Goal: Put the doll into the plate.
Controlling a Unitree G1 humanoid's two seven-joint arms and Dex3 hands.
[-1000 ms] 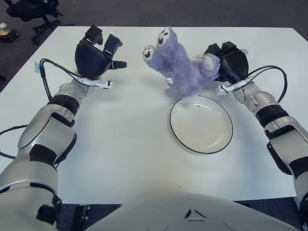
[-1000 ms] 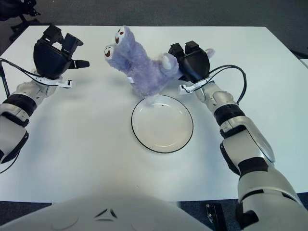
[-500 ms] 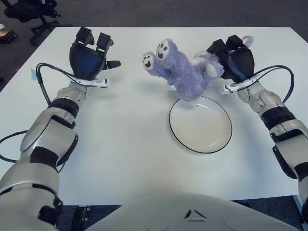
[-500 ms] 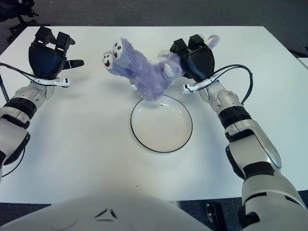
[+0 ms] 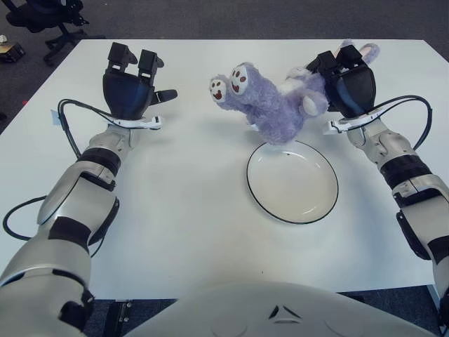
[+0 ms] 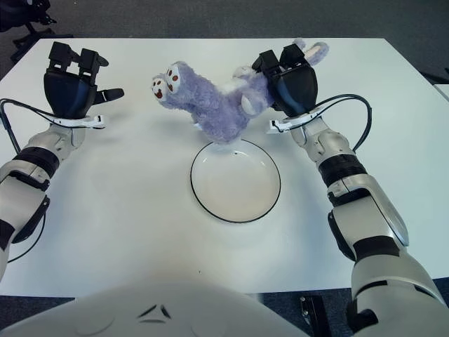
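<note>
Now the right hand (image 5: 345, 83), fingers curled around the doll (image 5: 270, 105), carries it above the plate's (image 5: 292, 182) far rim, mid-desk; next it needs lowering and release. Left hand (image 5: 130, 88) hovers open near the desk's far-left corner.

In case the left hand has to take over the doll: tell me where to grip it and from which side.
Grip the doll by its two legs, coming from the robot's left. The feet stick out leftward, free of the right hand, which grasps the head end. The left hand shows open, far to the left. The body hangs just above the far rim of the plate, so avoid coming from below.
</note>
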